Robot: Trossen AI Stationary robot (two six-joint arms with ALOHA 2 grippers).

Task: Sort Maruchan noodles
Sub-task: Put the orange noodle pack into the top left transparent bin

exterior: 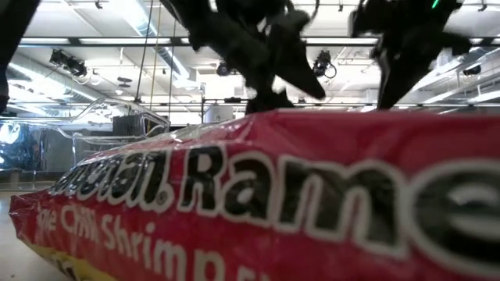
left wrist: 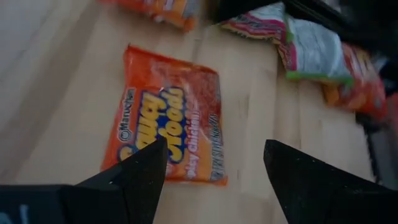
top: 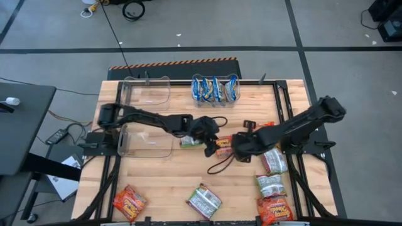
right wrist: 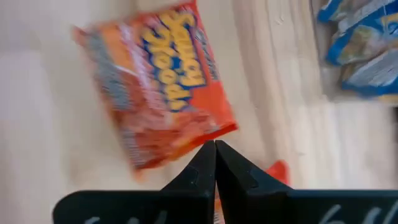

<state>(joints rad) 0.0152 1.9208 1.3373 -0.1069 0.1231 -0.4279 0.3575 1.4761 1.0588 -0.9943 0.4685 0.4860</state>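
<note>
Where arms meet, orange packet (top: 190, 142), clear bin (top: 146, 140) beside

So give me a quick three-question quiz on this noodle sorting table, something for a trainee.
1. True or false: the left gripper has its jaws open.
2. Pick one: the bin at the middle of the table's far edge holds packets of which colour? A orange, B blue, C green.
3. Short answer: what colour is the single packet lying between the left gripper and the right gripper?

Key: 1 true. 2 B. 3 orange.
</note>
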